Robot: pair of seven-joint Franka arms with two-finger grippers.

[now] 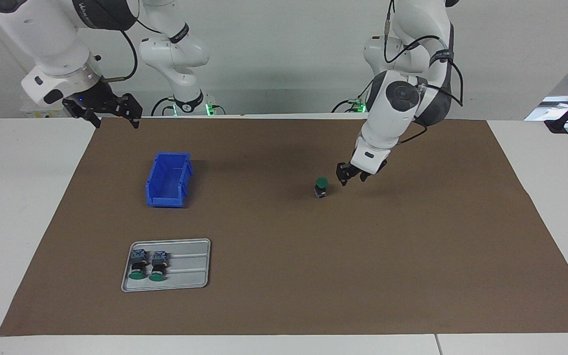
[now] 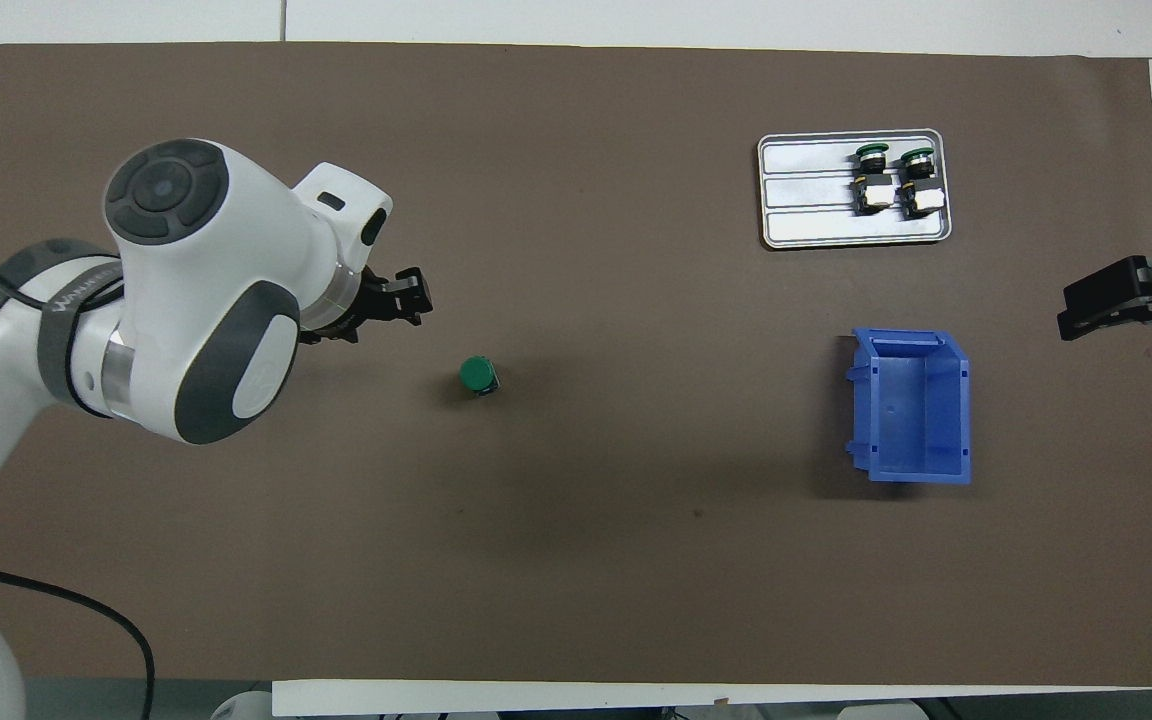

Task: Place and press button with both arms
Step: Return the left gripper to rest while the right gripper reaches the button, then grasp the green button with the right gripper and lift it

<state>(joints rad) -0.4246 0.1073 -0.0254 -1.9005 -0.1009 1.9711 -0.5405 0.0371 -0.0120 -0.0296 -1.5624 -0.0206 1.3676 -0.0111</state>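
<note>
A button [image 1: 320,187] with a round green cap stands upright on the brown mat near the table's middle, cap up; from overhead the button [image 2: 478,374] shows mostly its cap. My left gripper [image 1: 354,180] hangs low over the mat just beside it, toward the left arm's end. It is open, apart from the button, with nothing between its fingers. Overhead, the left gripper [image 2: 416,300] pokes out from under the white wrist. My right gripper [image 1: 115,122] waits open and empty, raised over the mat's edge at the right arm's end, and the right gripper [image 2: 1126,285] shows at the frame's edge.
A blue open bin [image 1: 168,180] [image 2: 911,405] sits on the mat toward the right arm's end. Farther from the robots, a grey metal tray [image 1: 190,271] [image 2: 806,200] holds two more green-capped buttons lying on their sides. White table borders the mat.
</note>
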